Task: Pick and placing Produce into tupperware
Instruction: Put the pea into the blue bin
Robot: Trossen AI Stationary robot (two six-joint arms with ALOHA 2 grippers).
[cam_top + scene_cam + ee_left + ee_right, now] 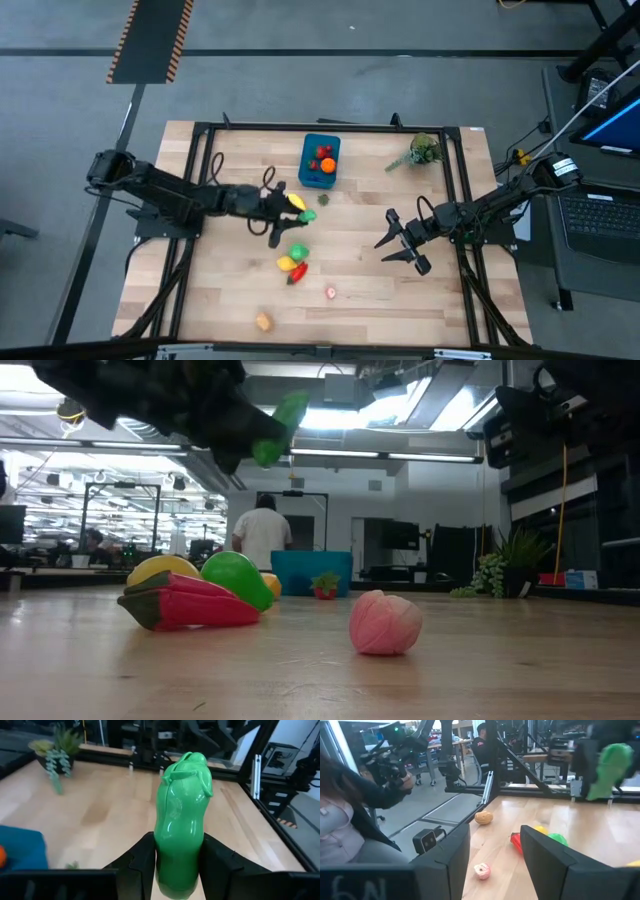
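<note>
1. High view: find the left gripper (297, 210) near the table's middle, clamped on a green cucumber (308, 214). Note the teal tupperware (320, 175) just beyond it on the far side, with an orange (327, 165) and a strawberry (324, 152) already inside. See the right gripper (400, 245) waiting to the right, fingers apart and empty. Count the produce left on the near boards: a yellow, green and red cluster (295, 262), a pink piece (331, 292) and a tan piece (263, 321).
2. Low view: see the cucumber (278, 430) carried high above the table, well clear of the red pepper (195, 605) and its neighbours. Carry it far-ward at this height towards the tupperware (310, 572), so as not to knock the loose toys.
3. Left wrist view: check the grip, with dark fingers (142, 860) pressing both sides of the cucumber's (180, 815) lower end and most of its glossy length jutting out ahead. Judge this a slippery, end-heavy hold; move smoothly and avoid sudden wrist turns. Centre over the bare part of the tub, lower close to it, then release.
4. Right wrist view: confirm the right gripper's (492, 850) fingers parted with nothing between. Leave this arm parked clear of the left arm's path.
</note>
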